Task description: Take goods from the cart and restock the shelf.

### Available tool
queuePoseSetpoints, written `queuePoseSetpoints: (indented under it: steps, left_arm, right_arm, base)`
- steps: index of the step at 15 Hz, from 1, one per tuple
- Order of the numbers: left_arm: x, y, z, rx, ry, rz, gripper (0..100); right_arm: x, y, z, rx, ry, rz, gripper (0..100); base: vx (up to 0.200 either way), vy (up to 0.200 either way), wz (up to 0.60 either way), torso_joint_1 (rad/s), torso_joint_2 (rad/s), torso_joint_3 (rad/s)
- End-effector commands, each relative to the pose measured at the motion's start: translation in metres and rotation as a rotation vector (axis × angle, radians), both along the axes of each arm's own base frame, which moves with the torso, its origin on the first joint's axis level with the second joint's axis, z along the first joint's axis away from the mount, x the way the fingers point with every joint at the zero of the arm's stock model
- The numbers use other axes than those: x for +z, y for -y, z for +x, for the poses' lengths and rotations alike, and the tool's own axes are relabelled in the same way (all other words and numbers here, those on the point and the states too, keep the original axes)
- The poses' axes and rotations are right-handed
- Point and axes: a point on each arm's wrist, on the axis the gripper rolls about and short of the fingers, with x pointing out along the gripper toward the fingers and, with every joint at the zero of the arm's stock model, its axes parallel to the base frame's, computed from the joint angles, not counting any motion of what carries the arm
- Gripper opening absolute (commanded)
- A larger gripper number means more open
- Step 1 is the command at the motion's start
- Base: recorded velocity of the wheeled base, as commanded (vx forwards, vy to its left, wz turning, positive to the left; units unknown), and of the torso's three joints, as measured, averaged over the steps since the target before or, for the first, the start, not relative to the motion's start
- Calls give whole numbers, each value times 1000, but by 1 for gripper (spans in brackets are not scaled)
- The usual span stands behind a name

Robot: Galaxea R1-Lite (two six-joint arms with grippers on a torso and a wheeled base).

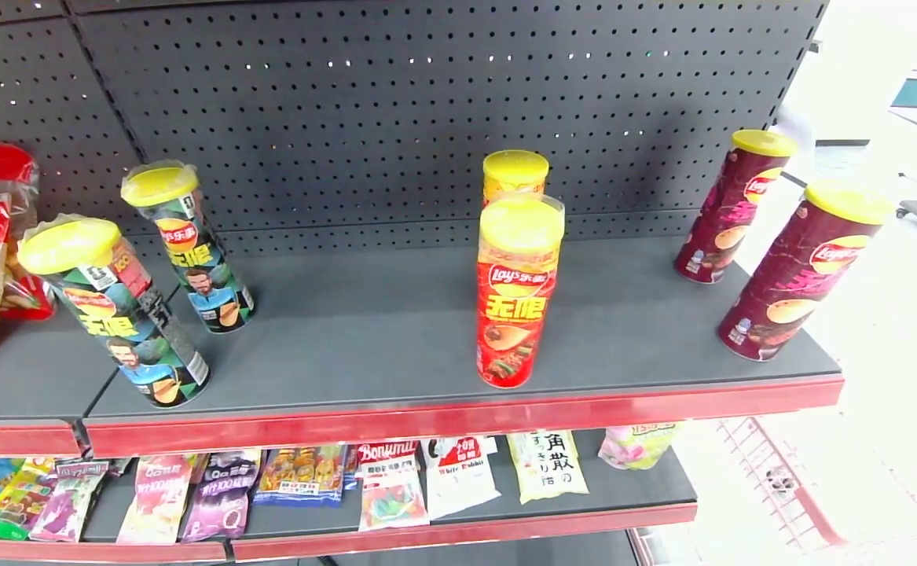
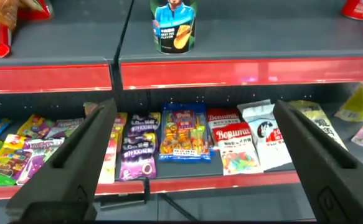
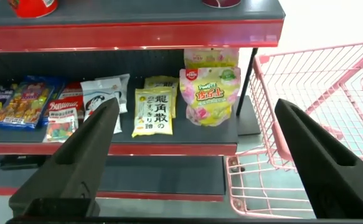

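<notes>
Facing a red-edged grey shelf [image 1: 364, 330] beside a pink cart [image 3: 330, 106], left hand [image 2: 193, 104] and right hand [image 3: 197, 102] hang released.

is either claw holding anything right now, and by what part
Nothing is held: the left claw and the right claw are both open and empty.

The left gripper [image 2: 195, 104] stands wide open, its two dark fingers [image 2: 75, 162] spread far apart with nothing between them. It is held level and faces the lower shelf [image 2: 231, 182] head-on, back from the red front edge, before the shelf's left and middle part. The right gripper [image 3: 197, 102] is spread just as wide, and its fingers [image 3: 318, 155] are empty too. It also faces the lower shelf from a little way off, at the shelf's right end, with one finger reaching past that end.
</notes>
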Motion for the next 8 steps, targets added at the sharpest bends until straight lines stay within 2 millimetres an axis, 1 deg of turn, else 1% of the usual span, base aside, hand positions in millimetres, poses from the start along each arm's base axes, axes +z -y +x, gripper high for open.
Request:
queuePoseSetpoints:
  steps: [1, 8]
  left_arm:
    - [0, 0, 0, 0, 0, 0, 100]
    - [0, 0, 0, 0, 0, -2, 100]
  right_arm:
    - [0, 0, 0, 1, -2, 0, 100]
    - [0, 0, 0, -4, -2, -5, 100]
  base:
    - [0, 0, 0, 0, 0, 0]
    - [0, 0, 0, 0, 0, 0]
